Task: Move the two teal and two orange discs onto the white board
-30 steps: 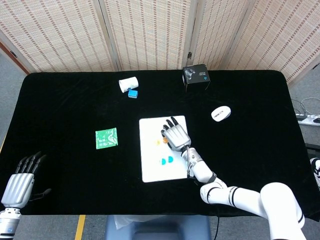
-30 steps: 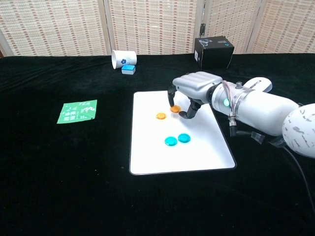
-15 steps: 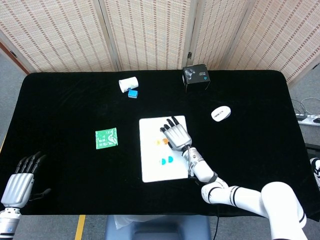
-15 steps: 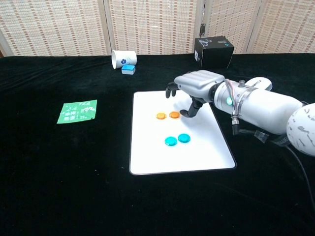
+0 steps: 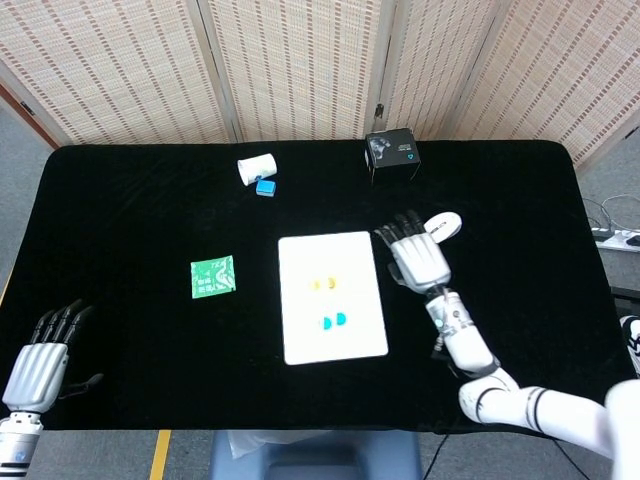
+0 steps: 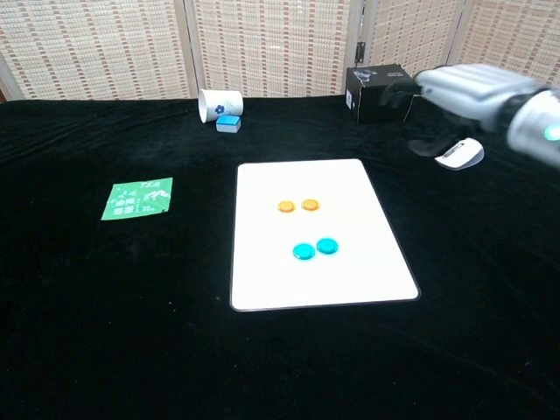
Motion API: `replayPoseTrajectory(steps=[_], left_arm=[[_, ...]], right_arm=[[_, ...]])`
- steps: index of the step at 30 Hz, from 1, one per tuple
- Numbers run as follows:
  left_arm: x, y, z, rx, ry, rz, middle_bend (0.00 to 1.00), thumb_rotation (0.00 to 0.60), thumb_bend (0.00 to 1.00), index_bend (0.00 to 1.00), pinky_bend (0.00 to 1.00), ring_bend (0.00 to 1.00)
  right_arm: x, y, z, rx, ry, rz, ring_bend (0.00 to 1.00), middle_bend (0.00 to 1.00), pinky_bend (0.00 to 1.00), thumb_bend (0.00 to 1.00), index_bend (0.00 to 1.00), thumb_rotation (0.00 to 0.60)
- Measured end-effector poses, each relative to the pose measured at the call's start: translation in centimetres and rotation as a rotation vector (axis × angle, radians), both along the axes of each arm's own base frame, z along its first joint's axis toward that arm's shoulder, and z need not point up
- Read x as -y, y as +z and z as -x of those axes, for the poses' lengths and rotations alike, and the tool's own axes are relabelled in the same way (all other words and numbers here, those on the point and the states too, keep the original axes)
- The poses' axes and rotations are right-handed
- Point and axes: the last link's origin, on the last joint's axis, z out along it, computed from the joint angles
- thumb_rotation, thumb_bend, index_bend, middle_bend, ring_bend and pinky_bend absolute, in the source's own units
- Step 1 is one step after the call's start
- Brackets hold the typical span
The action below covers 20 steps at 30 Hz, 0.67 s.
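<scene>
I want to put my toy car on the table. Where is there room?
Bare cloth lies between the green packet and the board, and all along the near edge. It is crowded at the back right: box, mouse, right hand.

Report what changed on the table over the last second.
The right hand let go of the second orange disc beside the first on the white board, then lifted away to the robot's right, now open near the white mouse. Both teal discs, the green packet and the left hand stayed put.
</scene>
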Motion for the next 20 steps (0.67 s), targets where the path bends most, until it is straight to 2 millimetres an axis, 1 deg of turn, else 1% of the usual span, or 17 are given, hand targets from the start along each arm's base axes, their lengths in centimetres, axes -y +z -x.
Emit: replayPoseTrajectory(steps=[1,2,3,4,5,7,8,11,13,20], left_arm=[[0.0,0.0,-0.1,-0.002,-0.002,0.0,0.01,0.6,0.15,0.04,0.0,0.04],[-0.1,0.0,-0.2,-0.003,-0.006,0.0,0.01,0.6,0.15,0.04,0.0,0.04],[-0.1,-0.1,-0.3,-0.004,-0.01,-0.001,0.01,0.6,0.15,0.04,0.0,0.04],[-0.1,-0.1,-0.5,-0.002,-0.014,-0.003,0.01,0.6,0.15,0.04,0.0,0.04],[-0.1,-0.1,-0.7,0.0,-0.019,-0.006,0.01,0.6,0.15,0.04,0.0,0.04],[-0.2,0.0,-1.1,0.005,-0.031,-0.016,0.01,0.6,0.15,0.04,0.0,0.04],[-0.2,0.0,-1.2,0.007,-0.037,-0.022,0.01,0.6,0.15,0.04,0.0,0.04],[-0.2,0.0,-1.8,0.009,-0.052,-0.035,0.01,0.6,0.15,0.04,0.0,0.04],[-0.2,-0.1,-2.0,0.008,-0.055,-0.036,0.01,0.6,0.15,0.04,0.0,0.04],[-0.1,-0.1,-2.5,0.002,-0.052,-0.049,0.01,0.6,0.15,0.04,0.0,0.04]], right_arm=[[-0.5,1.0,1.0,0.005,-0.013,0.019,0.08,0.19,0.0,0.48,0.15,0.6],[-1.4,2.4,2.3,0.012,-0.029,0.043,0.07,0.16,0.0,0.48,0.09,0.6],[-2.1,3.3,3.2,0.018,-0.04,0.059,0.05,0.12,0.0,0.48,0.05,0.6],[-2.9,4.2,4.1,0.025,-0.051,0.072,0.03,0.1,0.0,0.48,0.02,0.6],[-4.0,5.3,5.3,0.033,-0.065,0.082,0.01,0.04,0.0,0.47,0.0,0.6],[-5.6,6.7,6.7,0.044,-0.081,0.086,0.0,0.01,0.0,0.48,0.0,0.6],[-6.8,7.5,7.6,0.052,-0.091,0.089,0.0,0.0,0.0,0.48,0.0,0.6],[-9.5,9.0,9.3,0.078,-0.11,0.105,0.0,0.0,0.0,0.48,0.0,0.6],[-11.0,9.7,10.0,0.096,-0.118,0.127,0.0,0.0,0.0,0.47,0.0,0.6],[-17.3,12.3,13.0,0.151,-0.162,0.233,0.0,0.0,0.0,0.47,0.0,0.6]])
